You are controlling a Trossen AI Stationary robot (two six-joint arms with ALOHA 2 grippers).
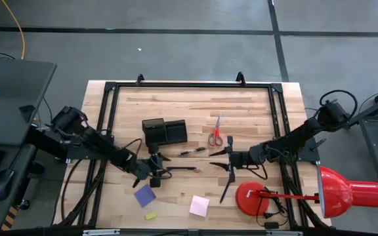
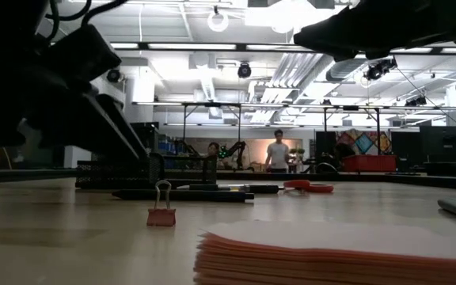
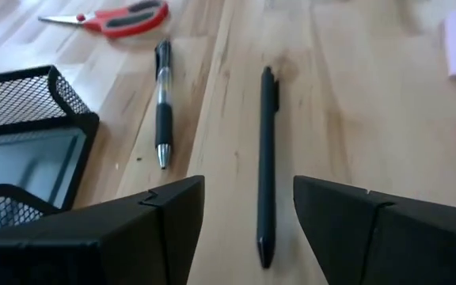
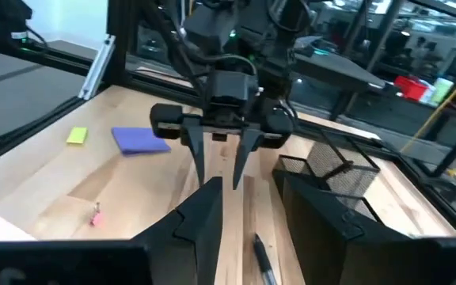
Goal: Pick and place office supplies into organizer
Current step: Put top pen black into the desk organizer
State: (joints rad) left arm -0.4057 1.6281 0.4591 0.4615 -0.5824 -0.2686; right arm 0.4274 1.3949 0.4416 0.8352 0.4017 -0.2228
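Note:
A thin black pen (image 1: 180, 168) lies flat on the table in front of the black mesh organizer (image 1: 165, 131). My left gripper (image 3: 248, 214) is open, low over the table, one finger on either side of the pen's near end (image 3: 264, 249), apart from it. A second pen with a clear barrel (image 3: 162, 103) lies beside it, and the red-handled scissors (image 1: 216, 131) lie farther right. My right gripper (image 1: 223, 160) is open and empty, facing my left gripper across the pens. The blue-purple pad (image 1: 145, 195), pink pad (image 1: 199, 206) and yellow piece (image 1: 151, 215) lie near the front edge.
A red desk lamp stands at the front right, its round base (image 1: 253, 198) close to my right arm and its head (image 1: 346, 191) off the table's edge. A small pink binder clip (image 2: 161, 214) stands by the pink pad. A black frame (image 1: 110, 88) runs around the tabletop.

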